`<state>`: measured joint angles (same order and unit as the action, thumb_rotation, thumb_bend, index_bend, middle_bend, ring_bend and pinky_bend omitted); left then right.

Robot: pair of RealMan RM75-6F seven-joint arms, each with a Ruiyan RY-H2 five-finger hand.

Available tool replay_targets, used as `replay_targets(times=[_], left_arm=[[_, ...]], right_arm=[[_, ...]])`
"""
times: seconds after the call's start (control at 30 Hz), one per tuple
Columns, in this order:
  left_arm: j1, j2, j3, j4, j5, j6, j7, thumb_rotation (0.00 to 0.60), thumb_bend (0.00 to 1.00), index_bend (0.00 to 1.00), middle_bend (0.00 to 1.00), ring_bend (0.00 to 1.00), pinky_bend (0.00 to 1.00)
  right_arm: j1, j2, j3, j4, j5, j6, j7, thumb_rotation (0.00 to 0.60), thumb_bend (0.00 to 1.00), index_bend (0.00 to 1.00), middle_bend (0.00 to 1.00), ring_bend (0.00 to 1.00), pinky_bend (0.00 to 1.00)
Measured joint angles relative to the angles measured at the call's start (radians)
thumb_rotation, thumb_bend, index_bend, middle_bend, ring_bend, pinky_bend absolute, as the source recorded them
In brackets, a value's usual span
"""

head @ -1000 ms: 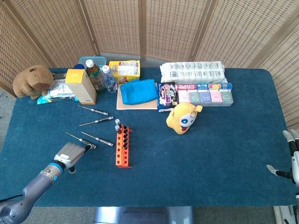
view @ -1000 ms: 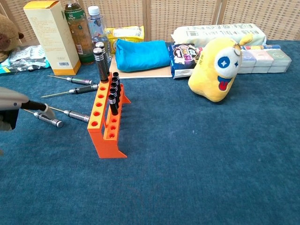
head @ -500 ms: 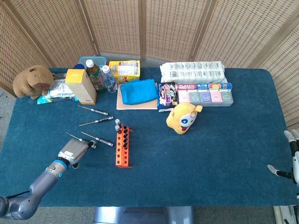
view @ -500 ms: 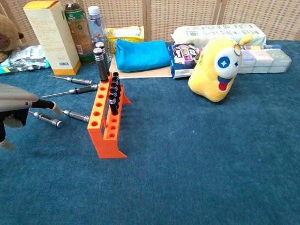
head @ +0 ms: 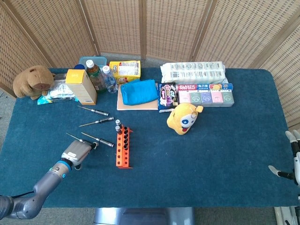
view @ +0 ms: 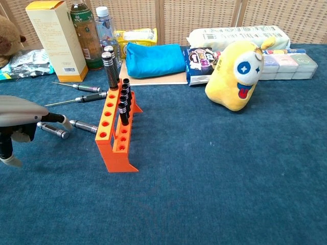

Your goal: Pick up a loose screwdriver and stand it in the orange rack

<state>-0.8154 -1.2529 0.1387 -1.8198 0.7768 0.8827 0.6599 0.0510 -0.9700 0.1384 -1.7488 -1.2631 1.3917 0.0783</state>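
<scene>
The orange rack point(head: 123, 148) point(view: 115, 131) stands left of centre, with several screwdrivers upright in its far holes. Loose black-handled screwdrivers lie left of it: one point(head: 94, 111) point(view: 77, 87) farthest back, a second point(head: 97, 122) point(view: 76, 99) behind the rack's far end, a third point(head: 99, 140) point(view: 85, 125) by the rack. The nearest screwdriver point(view: 53, 131) lies partly under my left hand point(head: 76, 153) point(view: 20, 119), which hovers low over it, fingers apart and holding nothing. My right hand point(head: 294, 158) hangs at the table's right edge, fingers spread and empty.
A yellow plush toy point(head: 183, 118) sits right of the rack. Along the back stand a carton point(head: 81, 86), bottles point(head: 95, 73), a blue pouch point(head: 138, 92), snack packs point(head: 205, 93) and a brown plush point(head: 33, 81). Blue cloth covers the table point(head: 211, 154).
My left hand has slid forward and right toward the nearest screwdrivers and the rack, and sits lower. The right hand and the objects have not moved.
</scene>
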Motion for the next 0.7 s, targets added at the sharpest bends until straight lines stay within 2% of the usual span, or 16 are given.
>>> replay_targets(times=[0.3,0.7], left_arm=[[-0.015,0.005,0.008,-0.028,-0.029,0.007,0.022,0.600,0.17,0.13,1.00,1.00,1.00],[-0.023,0.080,0.040,-0.095,-0.049,-0.010,0.002,0.600,0.17,0.13,1.00,1.00,1.00]], right_arm=[[-0.002,0.005,0.001,0.000,-0.002,0.002,0.010,0.600,0.00,0.00,0.00,0.00,0.00],[-0.001,0.006,-0.002,-0.004,-0.006,-0.002,0.011,0.600,0.00,0.00,0.00,0.00,0.00]])
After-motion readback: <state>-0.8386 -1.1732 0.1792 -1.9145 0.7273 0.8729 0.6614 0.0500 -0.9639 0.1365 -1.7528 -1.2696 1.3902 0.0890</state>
